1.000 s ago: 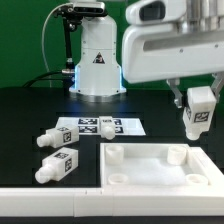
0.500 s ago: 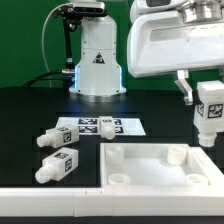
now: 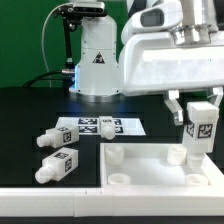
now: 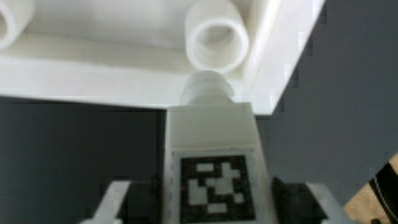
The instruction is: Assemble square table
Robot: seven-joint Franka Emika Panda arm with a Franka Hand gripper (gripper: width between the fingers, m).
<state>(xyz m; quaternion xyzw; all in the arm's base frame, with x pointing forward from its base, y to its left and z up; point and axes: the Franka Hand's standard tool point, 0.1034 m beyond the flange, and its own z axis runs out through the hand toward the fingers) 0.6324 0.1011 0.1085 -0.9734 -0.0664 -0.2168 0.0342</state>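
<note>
A matte black surface (image 3: 30, 110) is seen before a green backdrop, with a second, glossy white robot arm (image 3: 97, 60) at the back. The top (image 3: 150, 168), a smooth white plastic square tray with a raised rim, is laid toward the exterior view's right. Four round corner sockets are counted on it. One leg (image 3: 200, 135), a short white block marked with a black-and-white tag and narrowed to a rounded tip, is clamped upright by the gripper (image 3: 198, 112), its jaws closed partway onto the leg's sides. The tip is held over the near right socket; whether it touches cannot be made out. Three loose legs (image 3: 52, 138) are laid on their sides to the exterior view's left of the top, on or near the flat marker board (image 3: 100, 126). The arm is cut off above.
</note>
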